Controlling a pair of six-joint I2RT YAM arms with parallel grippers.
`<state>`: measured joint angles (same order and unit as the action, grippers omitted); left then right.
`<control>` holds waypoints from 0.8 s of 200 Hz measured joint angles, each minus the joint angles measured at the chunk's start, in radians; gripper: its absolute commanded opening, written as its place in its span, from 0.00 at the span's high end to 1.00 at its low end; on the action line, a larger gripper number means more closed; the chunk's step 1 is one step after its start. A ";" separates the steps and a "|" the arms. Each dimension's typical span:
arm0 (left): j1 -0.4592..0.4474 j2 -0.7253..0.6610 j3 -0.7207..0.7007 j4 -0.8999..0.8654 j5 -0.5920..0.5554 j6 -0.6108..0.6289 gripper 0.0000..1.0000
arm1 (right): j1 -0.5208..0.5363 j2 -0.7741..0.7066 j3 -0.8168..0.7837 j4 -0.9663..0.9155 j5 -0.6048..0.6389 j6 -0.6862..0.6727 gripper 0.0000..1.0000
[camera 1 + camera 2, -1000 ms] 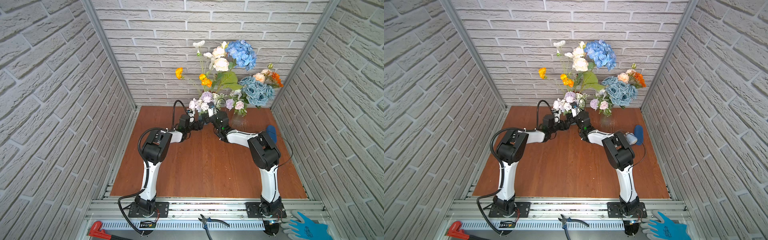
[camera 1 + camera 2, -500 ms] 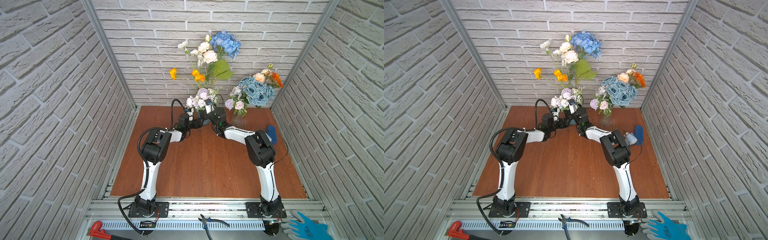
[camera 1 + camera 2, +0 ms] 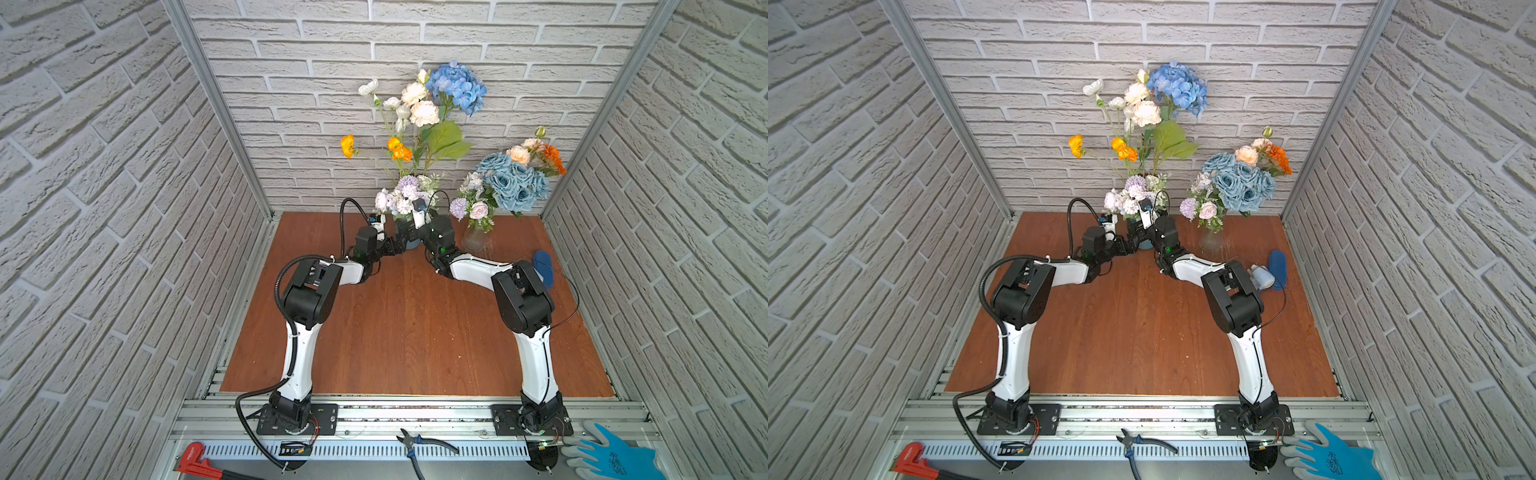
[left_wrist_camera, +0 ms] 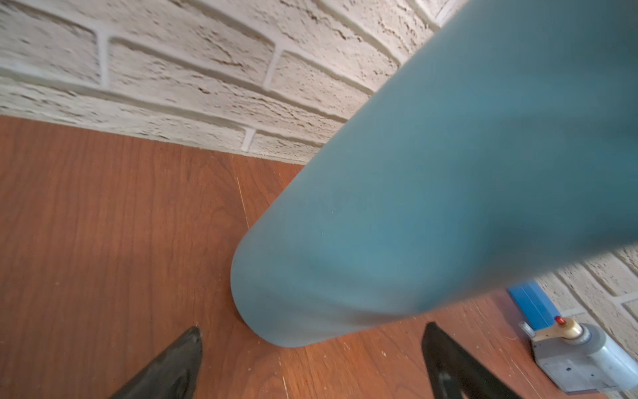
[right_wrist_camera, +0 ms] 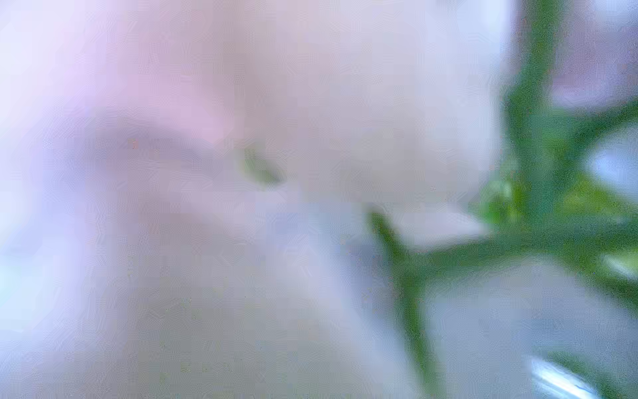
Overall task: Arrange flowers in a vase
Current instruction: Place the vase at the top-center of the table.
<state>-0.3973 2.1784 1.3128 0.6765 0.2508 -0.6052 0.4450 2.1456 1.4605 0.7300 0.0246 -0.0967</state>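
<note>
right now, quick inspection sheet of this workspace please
surface: wooden tabletop, lightly scratched
job's things: flowers standing in teal vase and glass vase, at the back
clutter: blue-grey bottle-like item on the right; pliers, red wrench, blue glove by front rail
grippers: left gripper fingers apart, facing teal vase's base; right gripper among blooms, state unclear
cables: black hose loops beside left arm's base
surroundings: brick-pattern walls, metal frame

In a top view, the left arm (image 3: 1021, 299) and the right arm (image 3: 1235, 305) reach from the rail at the bottom of the frame to a teal vase (image 3: 1145, 246) at the centre back of the brown table (image 3: 1133, 332). The arms' ends are close on either side of it. Above it stand lilac-white sprays (image 3: 1133, 193), orange poppies (image 3: 1123, 149) and a blue hydrangea (image 3: 1177, 87). Just right, a glass vase (image 3: 1210, 243) holds pale blue roses (image 3: 1241, 185).
</note>
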 measured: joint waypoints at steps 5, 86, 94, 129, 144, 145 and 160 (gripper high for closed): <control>0.000 -0.007 -0.006 0.005 0.000 0.000 0.02 | 0.000 -0.016 -0.020 0.000 -0.003 0.004 0.01; 0.003 -0.140 -0.156 0.082 -0.003 -0.028 0.02 | 0.004 -0.270 -0.335 0.062 -0.030 0.041 0.01; 0.003 -0.145 -0.171 0.085 -0.003 -0.029 0.02 | 0.004 -0.283 -0.352 0.063 -0.029 0.042 0.01; 0.003 -0.196 -0.239 0.080 -0.013 -0.032 0.02 | 0.005 -0.360 -0.464 0.062 -0.030 0.046 0.01; 0.003 -0.243 -0.270 0.074 -0.021 -0.021 0.02 | 0.005 -0.418 -0.521 0.042 -0.029 0.048 0.01; 0.003 -0.245 -0.271 0.073 -0.021 -0.021 0.02 | 0.006 -0.421 -0.524 0.040 -0.029 0.048 0.01; 0.004 -0.303 -0.297 0.062 -0.026 -0.007 0.02 | 0.007 -0.491 -0.575 0.005 -0.026 0.048 0.01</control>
<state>-0.3931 1.8759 1.0157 0.7387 0.2245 -0.6125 0.4519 1.6547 0.8860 0.7349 -0.0010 -0.0486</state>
